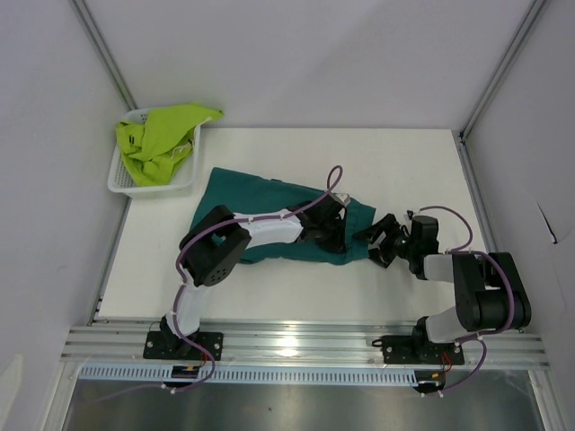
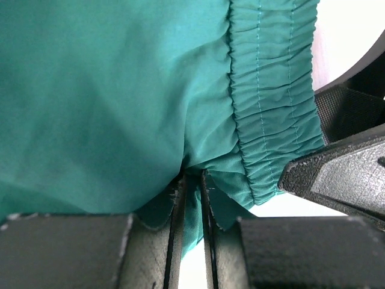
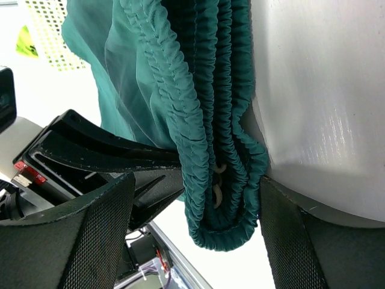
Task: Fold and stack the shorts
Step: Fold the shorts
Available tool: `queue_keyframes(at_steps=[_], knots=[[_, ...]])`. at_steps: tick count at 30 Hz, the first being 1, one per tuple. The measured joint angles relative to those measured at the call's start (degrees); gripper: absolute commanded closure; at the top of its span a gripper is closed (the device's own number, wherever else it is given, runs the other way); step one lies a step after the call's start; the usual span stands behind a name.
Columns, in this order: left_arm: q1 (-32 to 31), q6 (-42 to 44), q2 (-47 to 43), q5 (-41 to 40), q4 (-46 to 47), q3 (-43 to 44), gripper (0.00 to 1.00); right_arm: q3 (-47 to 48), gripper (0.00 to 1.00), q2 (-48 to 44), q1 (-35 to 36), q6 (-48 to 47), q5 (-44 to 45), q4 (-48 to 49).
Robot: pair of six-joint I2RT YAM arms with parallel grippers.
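The dark teal shorts (image 1: 256, 193) lie fairly smooth across the middle of the white table. My left gripper (image 1: 331, 235) rests on their right part. In the left wrist view the left gripper (image 2: 192, 180) is shut on a thin fold of teal fabric (image 2: 108, 102) beside the gathered waistband (image 2: 271, 90). My right gripper (image 1: 375, 241) sits at the shorts' right edge. Seen from the right wrist, the right gripper (image 3: 195, 198) stands open around the bunched waistband (image 3: 180, 108) and its pale drawstring (image 3: 218, 183). The lime shorts (image 1: 166, 135) lie heaped in the basket.
A white mesh basket (image 1: 121, 175) stands at the table's far left corner. Grey walls and metal posts (image 1: 103, 45) enclose the table. A metal rail (image 1: 305, 341) runs along the near edge. One finger of the right gripper (image 2: 337, 174) shows close beside the left gripper.
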Motion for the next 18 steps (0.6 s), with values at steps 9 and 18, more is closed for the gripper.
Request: queue_keyframes(at_steps=[9,18], knots=[[0.0,1.0,0.0,0.6,0.2,0.0,0.82,1.4,0.17,0.2,1.4,0.2,3.2,-0.9],[-0.4,1.0,-0.7,1.0,4.9,-3.2,0.83,2.5,0.31,0.6,1.6,0.0,5.3,-1.6]])
